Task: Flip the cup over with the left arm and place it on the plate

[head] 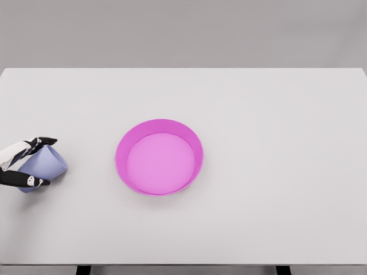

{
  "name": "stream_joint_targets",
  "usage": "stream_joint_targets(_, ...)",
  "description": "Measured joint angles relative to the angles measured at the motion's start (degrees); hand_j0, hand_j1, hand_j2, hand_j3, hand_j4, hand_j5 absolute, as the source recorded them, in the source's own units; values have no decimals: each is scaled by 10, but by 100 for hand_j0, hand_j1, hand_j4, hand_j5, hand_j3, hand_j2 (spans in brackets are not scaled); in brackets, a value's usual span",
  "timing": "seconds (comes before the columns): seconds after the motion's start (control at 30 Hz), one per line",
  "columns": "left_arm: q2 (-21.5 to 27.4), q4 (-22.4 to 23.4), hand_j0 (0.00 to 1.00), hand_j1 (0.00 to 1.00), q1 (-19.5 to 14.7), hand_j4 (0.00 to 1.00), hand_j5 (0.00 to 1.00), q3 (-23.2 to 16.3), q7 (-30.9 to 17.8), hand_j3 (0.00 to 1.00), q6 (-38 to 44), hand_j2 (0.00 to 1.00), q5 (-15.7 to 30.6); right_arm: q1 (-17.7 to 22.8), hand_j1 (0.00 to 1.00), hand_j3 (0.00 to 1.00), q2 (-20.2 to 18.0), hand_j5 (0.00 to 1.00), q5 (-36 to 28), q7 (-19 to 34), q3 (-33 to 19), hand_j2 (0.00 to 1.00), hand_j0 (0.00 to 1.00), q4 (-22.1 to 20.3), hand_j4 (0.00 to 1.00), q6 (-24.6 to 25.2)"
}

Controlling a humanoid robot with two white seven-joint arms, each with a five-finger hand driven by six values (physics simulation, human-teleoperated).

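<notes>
Cup (47, 166) tilted, within left robot hand (23, 163)

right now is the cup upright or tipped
Tipped: the cup leans on its side between the left hand's fingers, left of the plate.

left hand (23, 163), only part in view at the frame edge, slim black fingers (43, 141), white shell segments behind the fingertips, small white mark near lower fingertip
</notes>
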Motion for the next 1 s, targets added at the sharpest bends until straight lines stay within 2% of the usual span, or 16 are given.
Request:
stream_joint_targets(0.2,-7,0,68,68,0,68,68,7,0,68,-8,68,1,0,100,100,0,100,0,0,0,100,100,0,100,0)
stream_joint_targets(0.27,-9,0,63,63,1,63,63,13,0,63,-42,63,2,0,100,100,0,100,0,0,0,100,100,0,100,0)
stream_joint_targets(0.43,-23,0,63,63,4,63,63,22,36,63,-169,63,6,0,100,100,0,100,0,0,0,100,100,0,100,0)
stream_joint_targets(0.53,-60,0,63,63,1,63,63,26,49,63,-233,63,7,0,100,100,0,100,0,0,0,100,100,0,100,0)
stream_joint_targets(0.8,-182,1,63,63,-20,63,63,22,55,63,-333,63,0,0,100,100,0,100,0,0,0,100,100,0,100,0)
stream_joint_targets(0.93,-253,1,63,63,-40,63,63,19,56,63,-347,63,-49,0,100,100,0,100,0,0,0,100,100,0,100,0)
stream_joint_targets(1.0,-279,1,63,63,-68,63,63,6,56,63,-349,63,-67,0,100,100,0,100,0,0,0,100,100,0,100,0)
